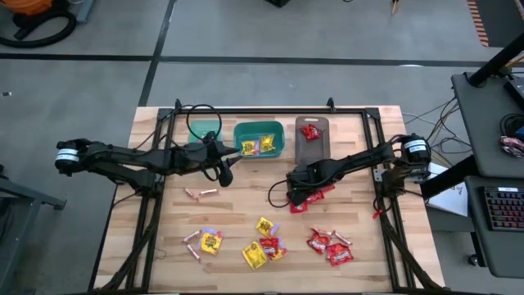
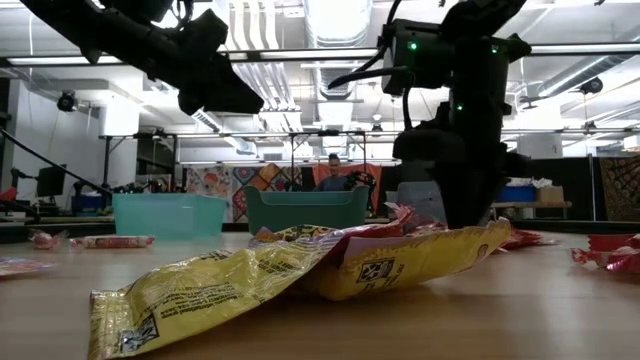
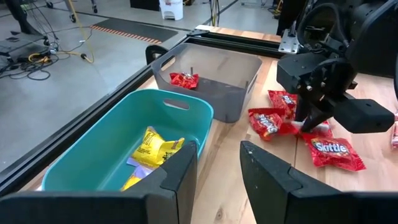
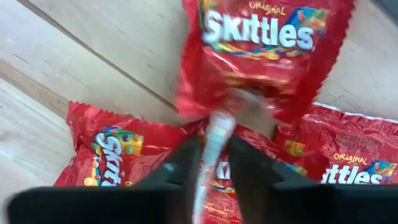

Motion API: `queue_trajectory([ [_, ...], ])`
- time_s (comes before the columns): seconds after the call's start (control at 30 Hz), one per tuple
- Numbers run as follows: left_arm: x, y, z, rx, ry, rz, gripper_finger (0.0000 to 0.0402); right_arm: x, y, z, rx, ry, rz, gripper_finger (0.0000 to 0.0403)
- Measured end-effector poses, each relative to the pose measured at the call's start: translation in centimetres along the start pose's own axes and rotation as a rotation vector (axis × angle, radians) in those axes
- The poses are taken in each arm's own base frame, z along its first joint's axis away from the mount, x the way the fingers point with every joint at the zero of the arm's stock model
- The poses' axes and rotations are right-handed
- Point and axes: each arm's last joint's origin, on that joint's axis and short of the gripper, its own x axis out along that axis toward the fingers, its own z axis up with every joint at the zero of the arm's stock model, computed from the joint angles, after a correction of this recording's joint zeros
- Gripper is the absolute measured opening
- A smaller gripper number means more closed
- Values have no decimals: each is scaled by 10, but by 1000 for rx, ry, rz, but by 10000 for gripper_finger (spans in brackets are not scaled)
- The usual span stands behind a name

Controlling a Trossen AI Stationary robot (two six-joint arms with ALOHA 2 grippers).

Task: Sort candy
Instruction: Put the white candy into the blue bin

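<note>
Pale wooden slatted table (image 1: 237, 221) – everything placed from the teal plastic bin with yellow packets inside (image 1: 260, 139). Just right of it, not quite touching, a grey-brown plastic bin (image 1: 312, 139) holding one shiny red packet (image 1: 310, 131); just left, a second teal bin (image 1: 202, 141), mostly under the left arm.

Left gripper (image 1: 223, 170) hangs just in front-left of the yellow-packet bin, dark fingers (image 3: 180, 177) parted with a clear gap, nothing between them. Right gripper (image 1: 296, 195) sits in front of the grey-brown bin, down on a cluster of shiny red Skittles packets (image 4: 261, 37) – fingers (image 4: 183, 165) pinched on a thin pale stick (image 4: 214, 140) lying on the packets.

Farther forward: yellow packets (image 1: 258, 246) mixed with red ones, another red pile (image 1: 332, 246) to the right, thin pinkish-tan sticks (image 1: 201, 193) to the left.
</note>
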Motion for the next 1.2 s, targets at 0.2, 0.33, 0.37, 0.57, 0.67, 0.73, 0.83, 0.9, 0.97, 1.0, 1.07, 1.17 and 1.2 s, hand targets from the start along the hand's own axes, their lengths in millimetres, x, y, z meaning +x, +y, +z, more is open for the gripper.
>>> queue_trajectory([
  [0.2,0,0,0,0,0,0,107,-1,0,0,-25,-6,6,13],
  [0.33,0,-1,0,-16,2,-16,107,-10,-1,1,-42,-18,24,9],
  [0.37,0,-2,0,-25,3,-31,107,-14,0,1,-50,-28,39,9],
  [0.57,-1,-5,-11,-67,12,-100,107,-45,7,9,-141,-187,199,9],
  [0.67,-3,-10,-15,-83,-68,-194,107,-59,16,16,-219,-327,340,9],
  [0.73,-6,-13,-18,-99,-144,-280,107,-65,24,22,-273,-434,432,9],
  [0.83,-8,-15,-24,-125,-257,-367,107,-75,37,30,-363,-595,553,9],
  [0.9,-9,-15,-29,-135,-303,-396,107,-80,44,36,-415,-686,626,9],
  [0.97,-7,-15,-35,-152,-311,-403,107,-84,49,38,-466,-751,682,8],
  [1.0,-5,-16,-37,-158,-305,-405,109,-86,51,40,-484,-786,702,8],
  [1.07,-2,-18,-41,-162,-291,-433,116,-91,54,42,-516,-851,745,8],
  [1.17,4,-23,-42,-153,-299,-540,135,-95,56,44,-544,-917,766,8],
  [1.2,6,-26,-42,-146,-303,-579,142,-96,56,45,-554,-929,763,8],
])
